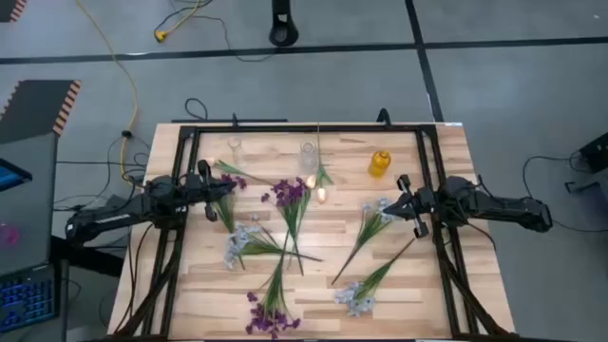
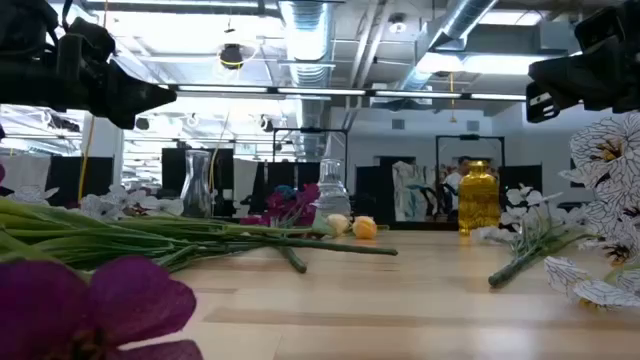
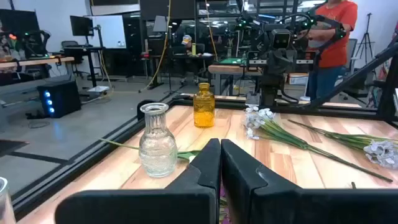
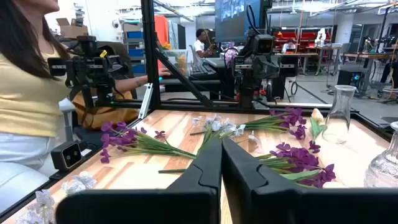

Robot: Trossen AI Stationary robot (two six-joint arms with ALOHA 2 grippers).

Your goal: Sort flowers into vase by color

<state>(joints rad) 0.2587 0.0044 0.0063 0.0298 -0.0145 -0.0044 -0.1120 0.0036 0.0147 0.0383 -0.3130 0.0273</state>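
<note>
Flowers (image 1: 285, 204) lie scattered across the frame's middle. Left gripper (image 1: 207, 180) and right gripper (image 1: 403, 201) hover at the sides, jaws together, empty.

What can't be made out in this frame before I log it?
- Clear vase, high view: too small to tell whether it holds any stem.
- Purple flower, low view: blurred close to the lens and cut by the bottom edge.
- Small glass, left wrist view: cut off by the picture's edge.
- Yellow vase, low view: contents not discernible.

Flowers (image 1: 285, 242) lie strewn mid-table (image 1: 446, 285); three vases (image 1: 309, 155) stand behind them (far edge).
</note>
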